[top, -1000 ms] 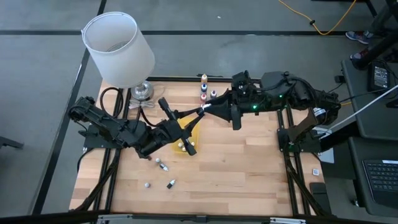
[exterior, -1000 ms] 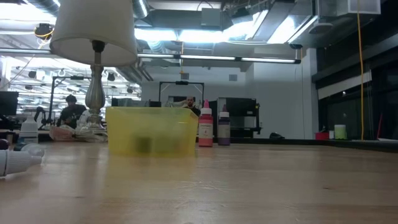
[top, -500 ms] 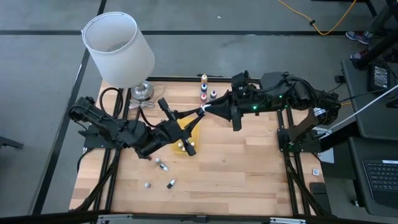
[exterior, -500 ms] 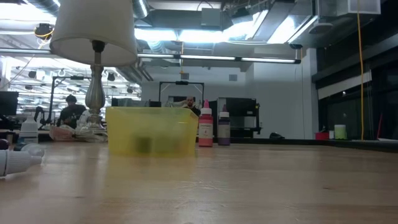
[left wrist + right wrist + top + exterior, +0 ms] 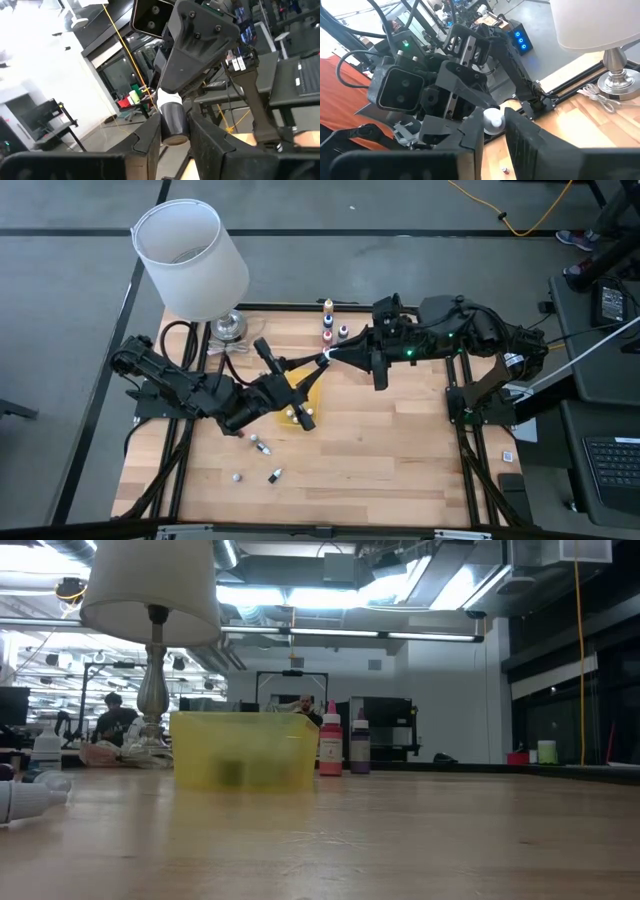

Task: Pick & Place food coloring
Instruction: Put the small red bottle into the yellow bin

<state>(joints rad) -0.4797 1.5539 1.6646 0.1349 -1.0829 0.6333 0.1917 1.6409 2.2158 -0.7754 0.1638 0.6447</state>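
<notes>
Between the two sets of jaws, where they meet tip to tip above the desk (image 5: pixel 380 450), hangs one food coloring bottle (image 5: pixel 172 117), dark with a white cap. The left jaws are clenched on its dark body. The right jaws, looser a second ago, have now pinched shut on the white cap (image 5: pixel 493 120) from the opposite side. I read this as a handover caught midway: both arms grasp the same bottle, so one has to let go before it can travel anywhere.

Just under the meeting point sits the yellow tray (image 5: pixel 308 388), partly hidden by the left arm. I can see several small white-capped bottles in it.

Behind the left jaws, toward the desk's near edge, several loose bottles (image 5: pixel 262 446) lie scattered, well apart from the tray. Beyond the right jaws, at the far edge, a few upright bottles (image 5: pixel 327 320) stand in a short row.

Farther off on the left arm's side, the lamp (image 5: pixel 190 255) and its cord crowd that corner, and I'd steer any swing clear of them.
</notes>
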